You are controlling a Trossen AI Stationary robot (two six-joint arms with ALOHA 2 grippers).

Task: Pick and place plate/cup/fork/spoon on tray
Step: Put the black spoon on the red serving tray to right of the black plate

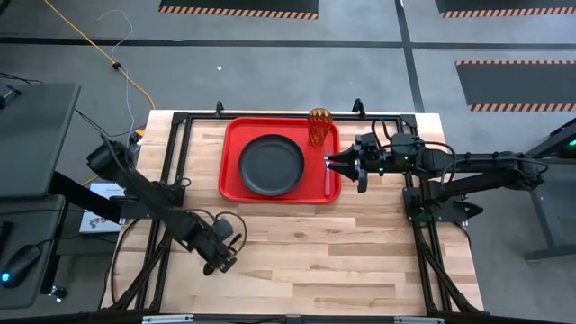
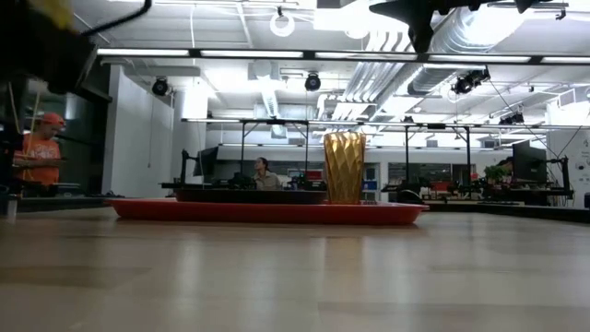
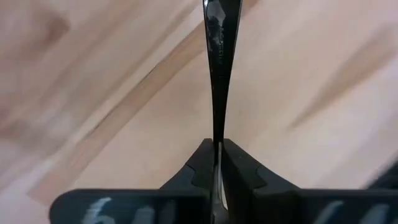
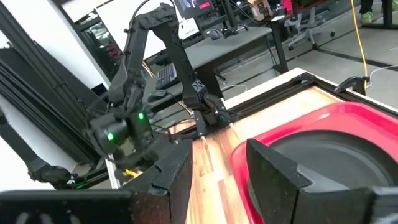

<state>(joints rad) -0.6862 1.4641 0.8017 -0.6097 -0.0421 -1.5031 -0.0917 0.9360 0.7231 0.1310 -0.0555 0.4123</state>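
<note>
Two pincers are working. From above, plate (image 1: pixel 271 165), cup (image 1: pixel 319 127) and fork (image 1: pixel 327 177) are sitting on the tray (image 1: pixel 230 184); the right pincer (image 1: pixel 329 162) is hovering, fingers apart, at the tray's edge. Left wrist: left pincer (image 3: pixel 216 163) is clamping the spoon (image 3: pixel 217 62) above the tabletop (image 3: pixel 93 93); best carried level, released low beside the plate.

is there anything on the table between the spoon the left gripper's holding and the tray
Nothing visible does. The left gripper holds the spoon over bare wood near the table's front, and the boards between it and the tray carry nothing. On the tray, the plate fills the middle, the cup a corner and the fork the right edge.
</note>
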